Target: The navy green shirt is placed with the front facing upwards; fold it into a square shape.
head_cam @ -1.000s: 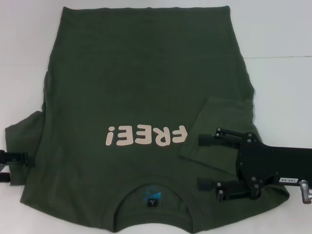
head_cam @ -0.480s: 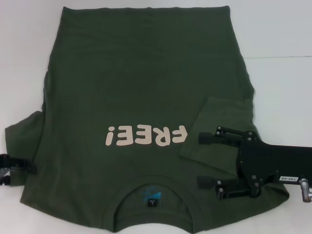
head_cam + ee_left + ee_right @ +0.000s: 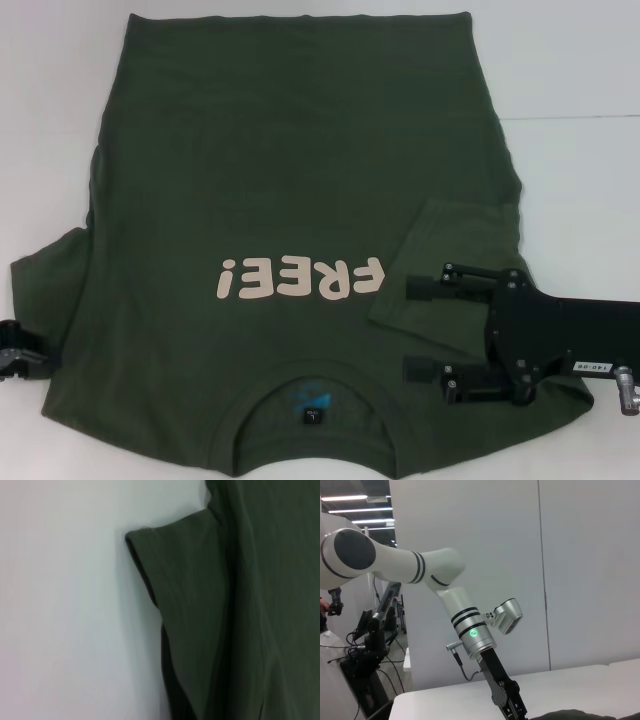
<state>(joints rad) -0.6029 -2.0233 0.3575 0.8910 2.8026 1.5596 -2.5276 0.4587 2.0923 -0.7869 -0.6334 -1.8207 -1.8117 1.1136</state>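
Note:
The navy green shirt [image 3: 290, 180] lies flat on the white table with its cream "FREE!" lettering [image 3: 300, 278] facing up and its collar [image 3: 312, 405] nearest me. One sleeve [image 3: 450, 250] is folded inward onto the body. My right gripper [image 3: 408, 328] hovers open over that folded sleeve, with nothing between its fingers. Only a small part of my left gripper [image 3: 20, 358] shows at the view's left edge, over the edge of the other sleeve [image 3: 45, 280]. That flat sleeve [image 3: 185, 580] also shows in the left wrist view.
The white table [image 3: 570, 60] surrounds the shirt, with a seam line [image 3: 570, 118] at the right. The right wrist view shows my left arm [image 3: 470, 625] over the table, a white wall behind it, and equipment at the far side.
My left gripper has begun to close at the sleeve's edge. The right gripper and the shirt have barely moved.

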